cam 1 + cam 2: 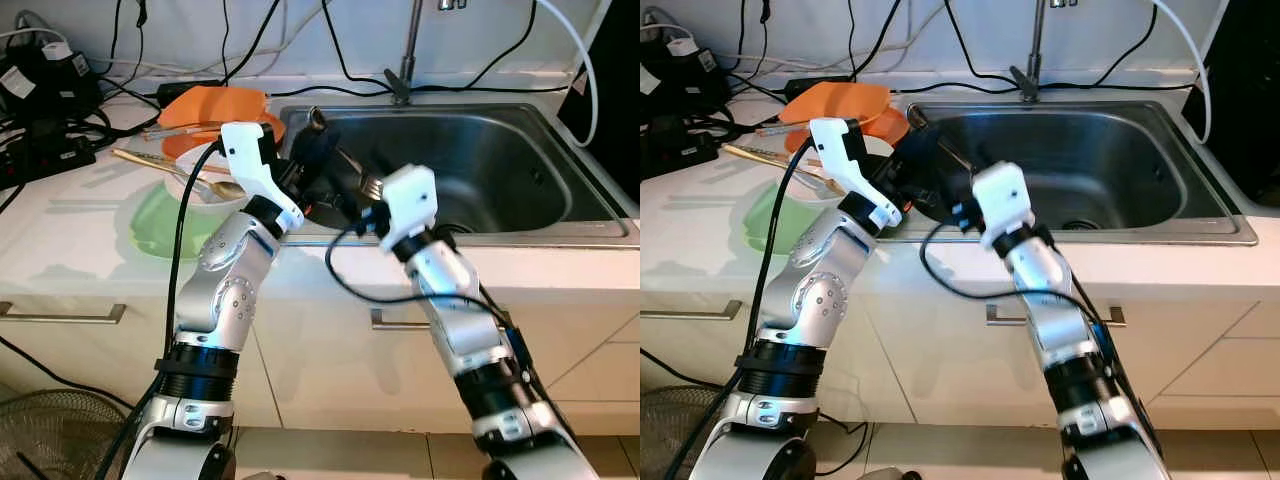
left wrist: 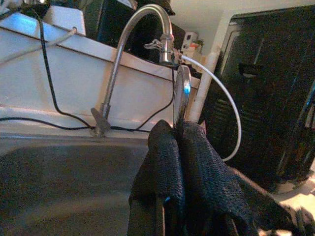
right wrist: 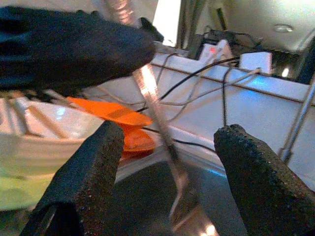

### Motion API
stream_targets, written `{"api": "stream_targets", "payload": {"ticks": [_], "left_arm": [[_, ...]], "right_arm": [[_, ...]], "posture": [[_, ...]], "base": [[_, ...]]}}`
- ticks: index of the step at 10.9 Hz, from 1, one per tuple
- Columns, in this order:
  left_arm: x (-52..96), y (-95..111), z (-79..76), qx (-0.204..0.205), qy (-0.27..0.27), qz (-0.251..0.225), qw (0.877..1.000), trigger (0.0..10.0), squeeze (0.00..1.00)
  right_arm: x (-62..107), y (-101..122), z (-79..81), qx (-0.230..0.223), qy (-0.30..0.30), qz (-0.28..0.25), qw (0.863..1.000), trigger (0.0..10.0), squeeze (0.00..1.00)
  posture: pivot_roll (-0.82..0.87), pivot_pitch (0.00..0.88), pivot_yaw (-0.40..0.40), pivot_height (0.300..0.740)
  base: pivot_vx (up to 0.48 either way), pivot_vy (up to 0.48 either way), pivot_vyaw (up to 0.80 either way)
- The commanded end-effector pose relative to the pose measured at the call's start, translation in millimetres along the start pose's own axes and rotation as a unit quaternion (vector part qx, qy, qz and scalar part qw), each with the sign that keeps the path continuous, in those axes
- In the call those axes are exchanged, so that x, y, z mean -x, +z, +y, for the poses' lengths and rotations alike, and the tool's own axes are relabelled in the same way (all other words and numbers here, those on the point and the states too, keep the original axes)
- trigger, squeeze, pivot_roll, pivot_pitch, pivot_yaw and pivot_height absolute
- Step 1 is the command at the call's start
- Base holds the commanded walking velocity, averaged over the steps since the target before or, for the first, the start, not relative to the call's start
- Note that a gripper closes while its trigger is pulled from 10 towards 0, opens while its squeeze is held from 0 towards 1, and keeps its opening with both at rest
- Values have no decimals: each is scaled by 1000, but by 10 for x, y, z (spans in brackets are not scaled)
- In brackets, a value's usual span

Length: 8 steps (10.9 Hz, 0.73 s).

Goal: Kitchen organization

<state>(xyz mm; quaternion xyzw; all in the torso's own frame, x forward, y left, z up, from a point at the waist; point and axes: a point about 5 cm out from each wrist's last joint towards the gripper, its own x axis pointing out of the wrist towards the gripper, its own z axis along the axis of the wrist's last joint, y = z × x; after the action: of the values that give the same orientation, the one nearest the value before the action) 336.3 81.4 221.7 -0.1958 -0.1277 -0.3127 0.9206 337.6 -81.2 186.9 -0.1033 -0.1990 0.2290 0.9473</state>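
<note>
while left tool (image 2: 178,147) pinches a fork (image 2: 182,96) over the sink (image 1: 520,160), right tool (image 3: 167,172) spread (fork (image 3: 162,147) between)

We see the sink (image 1: 560,190) on our right, faucet (image 1: 405,60) behind it, stacked bowls (image 1: 190,185) on the counter (image 1: 70,230) to its left, power strip (image 1: 45,155) farther left, drawers (image 1: 60,330) below us.
</note>
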Motion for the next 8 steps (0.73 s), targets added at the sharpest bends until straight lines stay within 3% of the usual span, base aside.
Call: {"api": "stream_targets", "payload": {"ticks": [1, 6, 8], "left_arm": [[14, 26, -30, -8, -12, 1, 1000, 10000, 0], [10, 18, -55, -4, -24, 7, 1000, 10000, 0], [14, 15, -66, -1, -26, 7, 1000, 10000, 0]], "right_arm": [[-24, 4, -38, 2, -12, 3, 1000, 10000, 0], [-50, -42, -3, -5, -16, 12, 1000, 10000, 0], [-94, -79, 11, -6, -18, 23, 1000, 3490, 0]], "posture": [[88, 0, 72, 740], [92, 0, 74, 740], [96, 0, 70, 740]], "base": [[0, 0, 0], [0, 0, 0], [0, 0, 0]]}}
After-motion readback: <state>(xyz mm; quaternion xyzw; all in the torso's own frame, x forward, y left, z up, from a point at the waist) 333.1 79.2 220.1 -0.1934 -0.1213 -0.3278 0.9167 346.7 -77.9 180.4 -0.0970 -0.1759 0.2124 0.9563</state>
